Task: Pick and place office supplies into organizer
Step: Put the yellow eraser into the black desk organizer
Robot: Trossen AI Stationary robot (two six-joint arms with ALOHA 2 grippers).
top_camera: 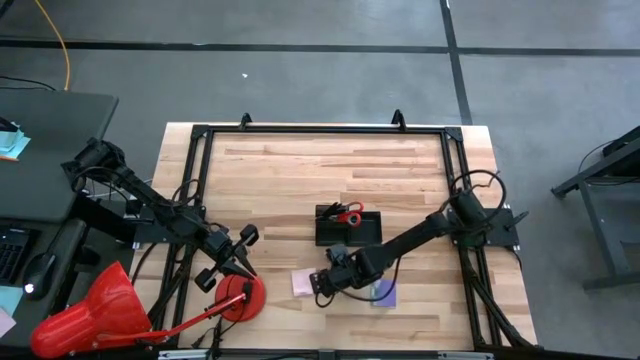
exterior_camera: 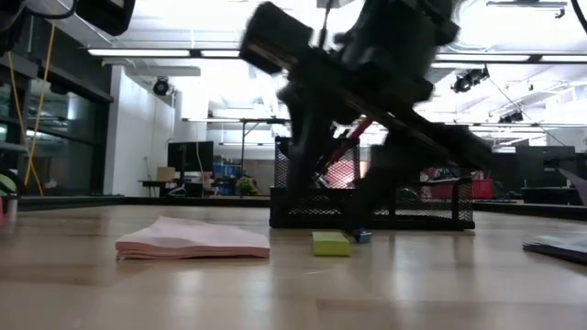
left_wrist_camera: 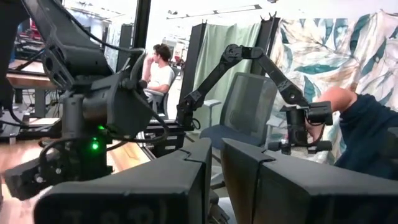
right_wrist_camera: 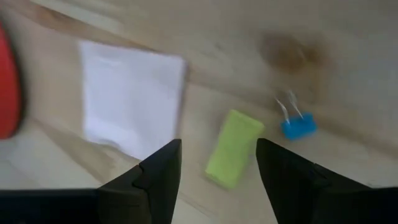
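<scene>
While the right hand is hovering released above the yellow-green eraser, the pink sticky pad is lying at its nine o'clock; the organizer is sitting at twelve, and the left hand is waiting clenched over the counter.

High view: overhead, looking straight down on the whole wooden surface and both arms. Low view: at surface height, level, close to the pink sticky pad and the yellow-green piece, with the room behind. Left wrist view: faces outward into the room. Right wrist view: close above the surface, sharing the pink sticky pad and yellow-green piece with the low view.
</scene>
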